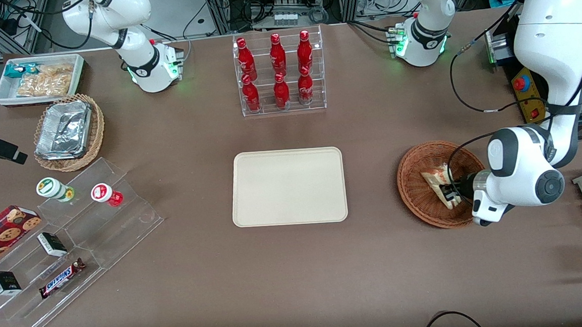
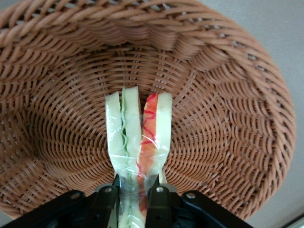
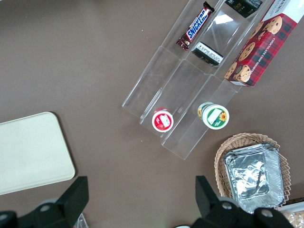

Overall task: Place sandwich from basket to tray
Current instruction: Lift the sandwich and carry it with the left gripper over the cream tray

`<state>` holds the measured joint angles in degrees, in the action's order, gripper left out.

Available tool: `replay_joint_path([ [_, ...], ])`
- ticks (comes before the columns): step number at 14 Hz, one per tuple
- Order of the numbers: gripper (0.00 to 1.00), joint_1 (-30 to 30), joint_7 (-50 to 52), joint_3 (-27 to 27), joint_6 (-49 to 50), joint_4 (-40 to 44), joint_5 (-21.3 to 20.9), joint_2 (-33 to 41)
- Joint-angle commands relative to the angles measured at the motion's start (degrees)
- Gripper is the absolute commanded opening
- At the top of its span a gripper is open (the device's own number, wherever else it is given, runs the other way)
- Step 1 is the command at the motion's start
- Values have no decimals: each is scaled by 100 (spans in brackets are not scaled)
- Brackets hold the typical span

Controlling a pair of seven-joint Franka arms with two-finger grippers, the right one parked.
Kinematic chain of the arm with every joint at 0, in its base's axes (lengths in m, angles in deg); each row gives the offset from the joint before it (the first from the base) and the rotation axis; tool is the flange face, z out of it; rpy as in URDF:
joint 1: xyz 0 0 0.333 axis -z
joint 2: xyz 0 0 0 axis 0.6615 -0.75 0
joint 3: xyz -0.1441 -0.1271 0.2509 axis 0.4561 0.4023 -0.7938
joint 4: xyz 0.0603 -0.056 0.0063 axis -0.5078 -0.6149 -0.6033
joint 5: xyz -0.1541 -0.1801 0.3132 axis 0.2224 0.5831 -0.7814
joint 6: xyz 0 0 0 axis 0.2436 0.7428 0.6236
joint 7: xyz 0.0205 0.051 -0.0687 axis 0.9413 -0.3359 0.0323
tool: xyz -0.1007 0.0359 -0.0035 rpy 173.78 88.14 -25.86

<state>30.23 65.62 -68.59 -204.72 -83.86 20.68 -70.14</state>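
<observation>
Down inside the round, shallow, reddish-brown woven wicker basket [image 1: 427,203] at the working arm's end of the brown bench [image 1: 378,269]: the left arm's black two-finger gripper [image 2: 134,197], closed narrow on one end of the small clear-wrapped triangular sandwich [image 2: 137,133] of white bread with green and red-orange filling. Fingers [image 2: 159,202] pressed against the wrap on both sides, bread slices standing on edge between them in the wrist view. Sandwich apparently low in the bowl and resting on the weave, though hard to confirm whether already lifted clear. Flat cream-beige rectangular tray [image 1: 288,186] with rounded corners at the middle of the bench, well apart from the basket and with nothing on it.

Likely step: lift out of the bowl, then carry toward the tray.

Risks from here:
- Hold taken near one end only, on slippery film; possible slide out or droop of the free end during the lift.
- Soft bread; too hard a squeeze could crush the layers or push filling out.
- Raised wicker rim beside the path; too low a sweep could snag the wrap or drag the light basket along the bench.
- Release too high above the tray could let the wedge tumble off the low rim.
</observation>
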Motion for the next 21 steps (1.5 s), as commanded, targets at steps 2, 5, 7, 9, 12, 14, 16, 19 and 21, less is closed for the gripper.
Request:
replay_joint_path([
  [2, 15, 439, -9, 11, 481, 294, -68, 613],
  [5, 16, 1456, 70, 11, 1288, 900, -374, 658],
  [7, 17, 2126, 384, 20, 1336, 1104, -350, 553],
  [9, 18, 2802, 737, 81, 1344, 1629, -270, 89],
  [12, 19, 3691, 1360, 82, 1126, 2035, -226, -517],
  [14, 20, 4060, 1756, 82, 521, 2159, -252, -861],
  [16, 23, 4377, 2020, 55, -7, 2168, -297, -1038],
  [19, 28, 4423, 2048, 46, -124, 2308, -297, -1170],
  [21, 50, 4423, 2074, 46, -124, 2308, -305, -1188],
])
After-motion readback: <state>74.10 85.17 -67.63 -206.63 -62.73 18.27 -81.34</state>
